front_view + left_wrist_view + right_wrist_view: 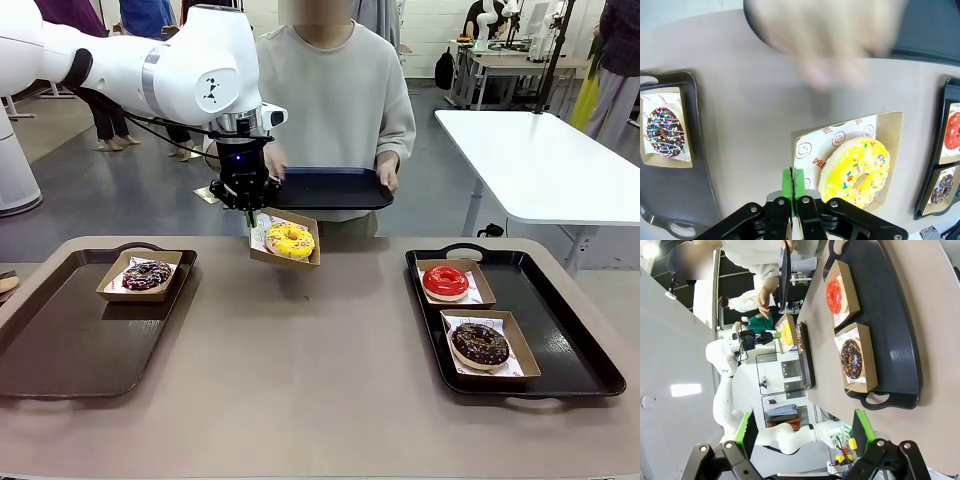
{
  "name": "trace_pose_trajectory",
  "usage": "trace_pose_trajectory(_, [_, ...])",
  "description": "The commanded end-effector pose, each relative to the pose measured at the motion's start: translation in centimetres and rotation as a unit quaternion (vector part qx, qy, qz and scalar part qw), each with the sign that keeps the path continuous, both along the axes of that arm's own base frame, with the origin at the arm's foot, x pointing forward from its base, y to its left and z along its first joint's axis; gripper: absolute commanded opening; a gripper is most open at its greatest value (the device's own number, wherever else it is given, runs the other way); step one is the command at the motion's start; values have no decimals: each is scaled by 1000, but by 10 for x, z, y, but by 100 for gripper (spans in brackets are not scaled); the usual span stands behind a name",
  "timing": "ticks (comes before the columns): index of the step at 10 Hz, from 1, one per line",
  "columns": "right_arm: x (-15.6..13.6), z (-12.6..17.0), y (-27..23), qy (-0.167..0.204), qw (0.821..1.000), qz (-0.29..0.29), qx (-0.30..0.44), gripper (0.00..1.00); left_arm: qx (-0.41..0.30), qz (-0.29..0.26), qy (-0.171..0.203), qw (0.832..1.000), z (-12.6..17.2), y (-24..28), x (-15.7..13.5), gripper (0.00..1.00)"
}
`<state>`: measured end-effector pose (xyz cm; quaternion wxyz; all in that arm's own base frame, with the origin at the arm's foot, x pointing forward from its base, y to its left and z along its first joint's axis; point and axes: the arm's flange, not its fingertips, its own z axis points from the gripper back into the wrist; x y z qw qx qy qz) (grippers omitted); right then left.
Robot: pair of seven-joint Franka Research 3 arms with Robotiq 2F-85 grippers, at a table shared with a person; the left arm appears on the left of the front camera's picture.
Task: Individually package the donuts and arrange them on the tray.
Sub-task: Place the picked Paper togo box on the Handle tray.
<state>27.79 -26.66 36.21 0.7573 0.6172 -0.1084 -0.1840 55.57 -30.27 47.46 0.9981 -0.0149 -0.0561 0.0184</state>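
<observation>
Left fingers (794,184) pinch the box (850,160) rim; the yellow donut (856,172) looks soft, light; right fingers (805,432) wide.

Red "SMILE" print with smiley faces runs across the paper liner (812,150) under the yellow donut (856,172).

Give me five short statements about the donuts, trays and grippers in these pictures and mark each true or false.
1. The left gripper is shut on the cardboard box carrying the yellow-iced ring donut. True.
2. The glossy red ring donut sits on the left black tray. False: it sits on the right black tray.
3. The right gripper is open. True.
4. The person holds a dark tray. True.
5. The right tray holds three boxed donuts. False: two.
</observation>
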Motion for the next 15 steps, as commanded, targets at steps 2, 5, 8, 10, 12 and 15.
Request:
trace_pose_trajectory(2, [-1,2,-1,1,1000,0,5,100,-1,4,1,1000,1,0,-1,0])
trace_pose_trajectory(5, [-1,2,-1,1,1000,0,5,100,-1,4,1,1000,1,0,-1,0])
trace_pose_trajectory(8, [-1,2,-1,1,1000,0,5,100,-1,4,1,1000,1,0,-1,0])
trace_pose_trajectory(10, [-1,2,-1,1,1000,0,5,100,-26,-30,2,999,8,9,-10,1])
trace_pose_trajectory(12, [-1,2,-1,1,1000,0,5,100,-59,-63,2,996,43,45,-42,1])
trace_pose_trajectory(15, [-1,2,-1,1,1000,0,5,100,-63,-65,-15,996,67,126,-96,1])
